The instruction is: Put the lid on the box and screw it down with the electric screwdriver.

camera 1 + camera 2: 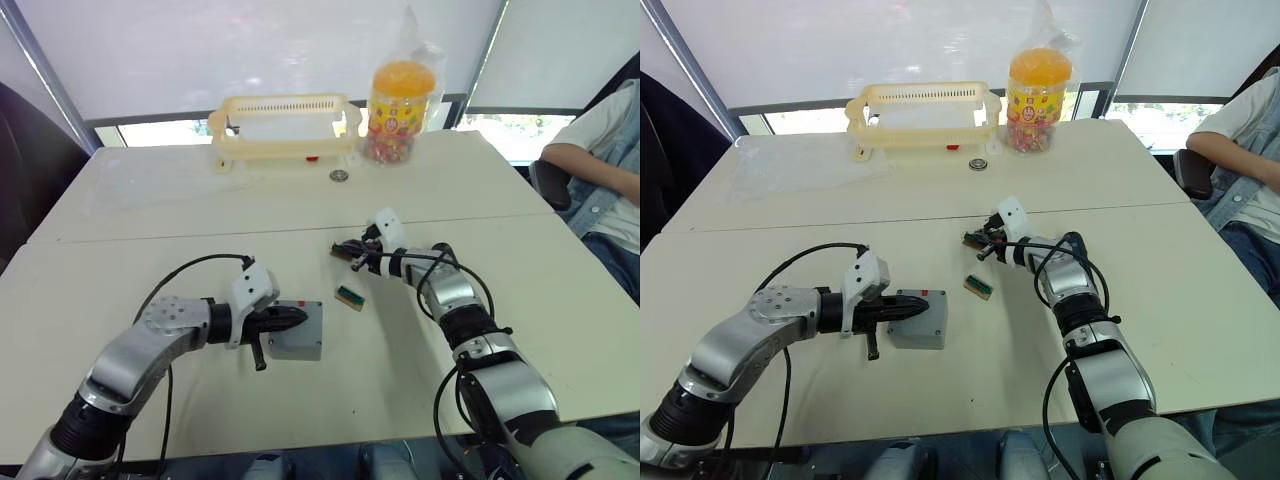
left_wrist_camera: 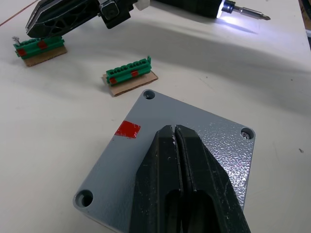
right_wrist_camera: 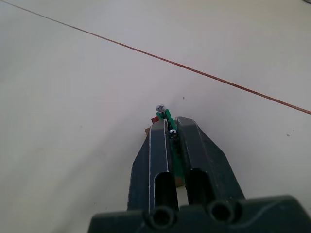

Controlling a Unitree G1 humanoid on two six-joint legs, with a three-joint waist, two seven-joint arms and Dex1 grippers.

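- The flat grey square plastic lid [image 2: 204, 145], with screw holes at its corners and a small red mark near one edge, is seen lying on top of the grey square plastic box [image 1: 917, 322], which rests on the pale counter [image 1: 150, 200] in front of the left arm.
- The left tool [image 2: 175, 133] is laid on the lid's upper face with its two black fingers closed together, nothing being held between them.
- The long black cylindrical electric screwdriver [image 2: 194, 6] is seen in the left wrist view beyond the lid, its thin metal bit [image 2: 252, 13] pointing away over the counter and a light glowing at its nose; what carries it cannot be told.
- The right tool [image 3: 171, 127] is closed on a small screw at a small green-and-tan block [image 3: 167, 118], from which a small silver screw head [image 3: 159, 107] stands up; the block rests on the counter, well apart from the box.
- A second small green-and-tan block [image 1: 349, 296] lies on the counter just beside the box, between the two tools.
- At the far side of the counter a pale yellow slotted plastic basket [image 1: 285, 125] stands, with a clear jar with an orange lid [image 1: 400, 100] beside it and a small round metal object [image 1: 339, 175] in front.
- A person's arm [image 1: 590, 160] is seen at the counter's right edge.
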